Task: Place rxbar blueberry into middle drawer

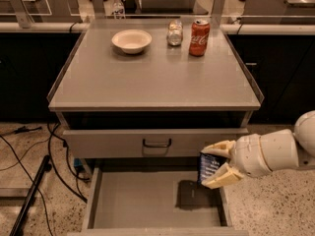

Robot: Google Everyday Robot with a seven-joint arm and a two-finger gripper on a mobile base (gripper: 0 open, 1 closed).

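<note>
above the right side of the wide, shallow grey metal middle drawer (pixel 138 200), which stands open, hangs my cream two-finger gripper (pixel 212 165). my jaws are clamped on the small dark navy-blue rxbar blueberry (pixel 206 167), held upright above the drawer floor.

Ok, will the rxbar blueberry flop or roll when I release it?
Probably light and fairly stiff: the rxbar blueberry holds flat, unsagging, in the gripper above the right side of the middle drawer. Being flat, it shouldn't roll, though it may slide slightly on the smooth drawer floor.
</note>
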